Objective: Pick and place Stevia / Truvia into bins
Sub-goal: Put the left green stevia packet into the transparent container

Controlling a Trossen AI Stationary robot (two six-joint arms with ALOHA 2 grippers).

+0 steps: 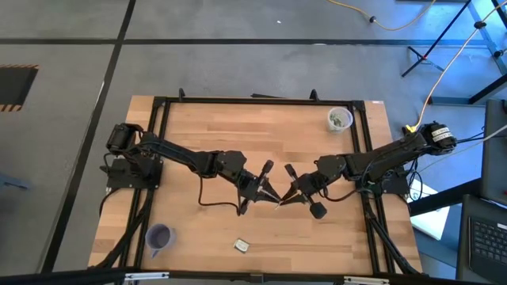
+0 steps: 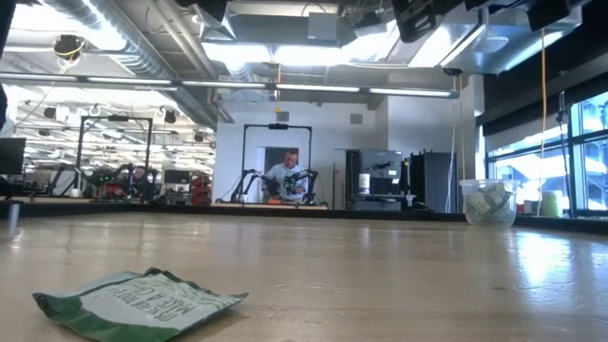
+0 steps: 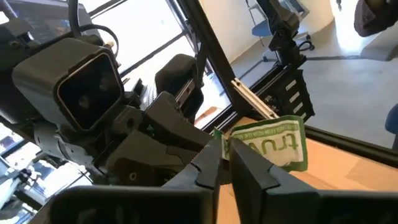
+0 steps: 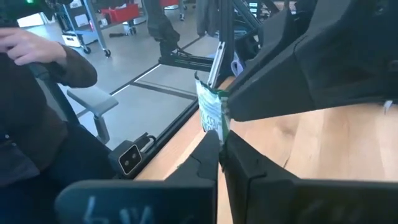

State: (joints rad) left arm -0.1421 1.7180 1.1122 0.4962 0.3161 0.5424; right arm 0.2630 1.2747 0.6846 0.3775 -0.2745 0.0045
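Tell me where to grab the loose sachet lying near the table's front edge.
Probably from straight above: the loose sachet lies flat on the table, crumpled, its middle puckered up. Close across that ridge. Left gripper is starting to open; right gripper is shut on the held sachet.

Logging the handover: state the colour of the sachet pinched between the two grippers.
The sachet is green and white, with green lettering; the left wrist view shows it best.

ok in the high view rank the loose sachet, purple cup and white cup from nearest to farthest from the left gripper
Measured from the left gripper at the table's middle:
1. Loose sachet, on the table at the near edge.
2. White cup, far right corner.
3. Purple cup, near left corner.
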